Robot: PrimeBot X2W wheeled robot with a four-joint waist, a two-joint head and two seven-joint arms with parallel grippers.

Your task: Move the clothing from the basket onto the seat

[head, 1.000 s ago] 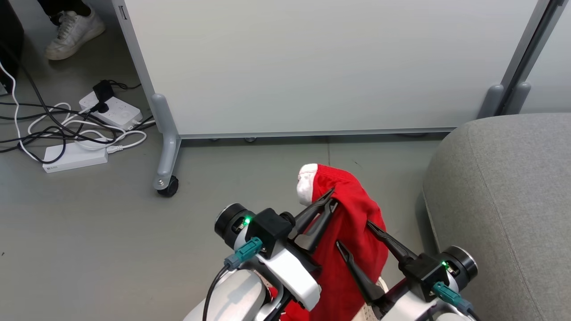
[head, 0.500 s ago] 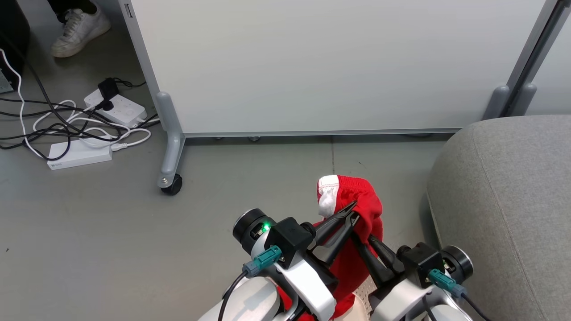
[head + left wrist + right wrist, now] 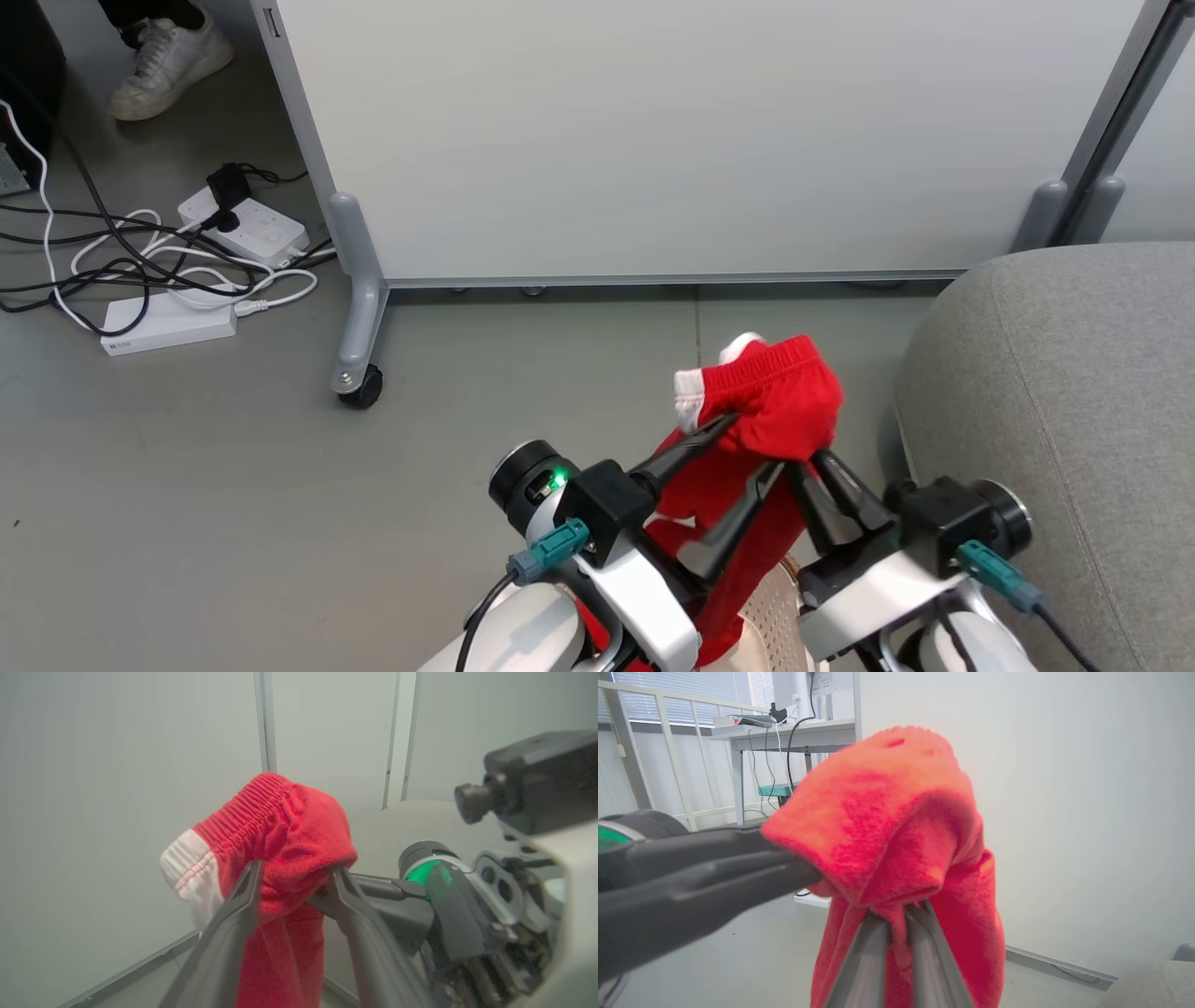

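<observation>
**Red garment changes grippers, short of the seat**

Since half a second ago the left fingers have spread and the right pair has closed. The seat shows no clothing where visible. The basket sits under the arms, its contents hidden. The garment hangs aloft, pinched by the right gripper, while the left gripper stands wide. Carrying and releasing it remain.

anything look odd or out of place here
Nothing looks damaged or spilled. The red garment hangs bunched between both grippers: the right gripper pinches it shut, the left gripper stands open around the cloth. It is over the floor, short of the seat. Loose cables lie tangled at far left.
</observation>
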